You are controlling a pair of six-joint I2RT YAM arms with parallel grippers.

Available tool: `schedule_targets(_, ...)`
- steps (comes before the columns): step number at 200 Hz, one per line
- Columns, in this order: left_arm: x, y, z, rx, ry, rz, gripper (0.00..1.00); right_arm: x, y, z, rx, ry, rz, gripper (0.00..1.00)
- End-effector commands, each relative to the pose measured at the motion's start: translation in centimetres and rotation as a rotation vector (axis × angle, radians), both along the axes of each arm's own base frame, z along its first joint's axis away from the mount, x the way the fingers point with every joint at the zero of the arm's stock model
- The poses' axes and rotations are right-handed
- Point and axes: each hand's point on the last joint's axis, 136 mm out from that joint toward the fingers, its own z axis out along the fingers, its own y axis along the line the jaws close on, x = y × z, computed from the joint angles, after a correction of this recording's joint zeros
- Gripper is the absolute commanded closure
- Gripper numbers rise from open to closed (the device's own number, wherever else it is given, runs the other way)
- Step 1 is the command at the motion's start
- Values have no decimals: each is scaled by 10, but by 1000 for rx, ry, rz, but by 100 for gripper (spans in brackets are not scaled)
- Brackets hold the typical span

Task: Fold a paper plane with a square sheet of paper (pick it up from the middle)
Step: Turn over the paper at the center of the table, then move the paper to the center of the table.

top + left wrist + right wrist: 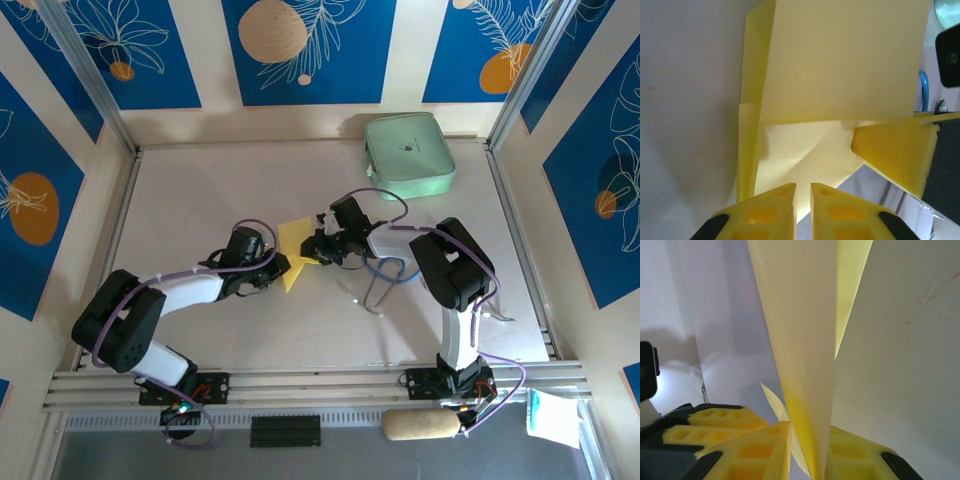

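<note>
The left gripper [275, 268] is seen at the left edge of the partly folded square sheet of paper [297, 240]. In the left wrist view its jaws are drawn almost together, and the sheet's near edge lies just beyond the fingertips, not yet pinched between them [803, 186]. The sheet [840, 65] is resting on the table [200, 200] between the two grippers, near the middle of the work area, with a folded flap standing upright. On its right edge the right gripper [312, 252] is part open, and a creased fold of the sheet [800, 340] is shown loose between its jaws [807, 432].

The paper is judged to be very light, thin and limp. It would be creased or torn easily and would slip from a loose grip. It is best taken along a folded edge, where doubled layers give stiffness.

The table is a plain, smooth, pale surface on which a thin sheet would be hard to lift. A blue stethoscope [395, 272] lies just right of the grippers, and a mint-green case [408, 155] rests near the far right corner. The workspace is enclosed by metal rails and blue patterned wall panels [310, 45].
</note>
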Motion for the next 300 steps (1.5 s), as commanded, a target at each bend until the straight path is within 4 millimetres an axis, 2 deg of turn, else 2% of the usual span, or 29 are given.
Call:
schedule_targets(1,15,-4,4,11,-46,20,86,-6,6,-1,13,30,40,81)
schedule_targets(43,19,-3,-13,35,-10,40,91,-5,9,2,32,47,48,80)
schedule_targets(75,15,2,-27,68,30,52,93,1,5,1,30,69,21,75)
schedule_targets(109,10,6,-38,84,61,51,94,8,-3,-10,-29,118,-14,70)
schedule_targets(140,4,6,-44,88,80,37,94,10,-10,-21,-65,189,-44,69)
schedule_targets(258,1,3,-47,89,88,-1,93,18,-3,-27,-65,210,-28,70)
schedule_targets(285,2,1,-46,81,85,-8,93,19,3,-25,-43,201,-13,73)
schedule_targets(300,4,0,-43,76,76,-15,92,19,3,-26,-43,206,-14,79)
